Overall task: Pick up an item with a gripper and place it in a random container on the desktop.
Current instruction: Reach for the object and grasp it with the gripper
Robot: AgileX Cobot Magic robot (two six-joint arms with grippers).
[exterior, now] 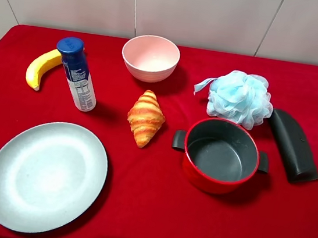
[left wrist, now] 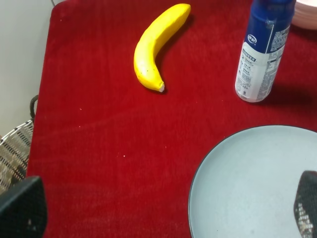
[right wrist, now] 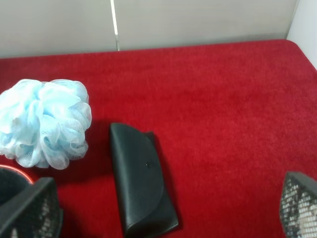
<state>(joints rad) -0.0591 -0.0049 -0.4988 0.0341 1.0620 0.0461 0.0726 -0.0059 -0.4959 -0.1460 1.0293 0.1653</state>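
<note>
Eight stray objects, spread from the back-left corner to the right side.

A yellow banana [exterior: 41, 67] lies near the back-left corner, and just beside it, toward the middle, stands an upright white spray bottle [exterior: 76, 76] with a blue cap. A golden croissant [exterior: 145, 118] lies near the centre. A pale blue mesh bath pouf [exterior: 239, 98] sits toward the back right, and just in front of it is a red pot [exterior: 209, 183] with black handles and a dark grey inside. A pale blue-grey plate [exterior: 46, 176] fills the front-left corner. A wicker basket [left wrist: 12, 153] shows beyond the left edge.
</note>
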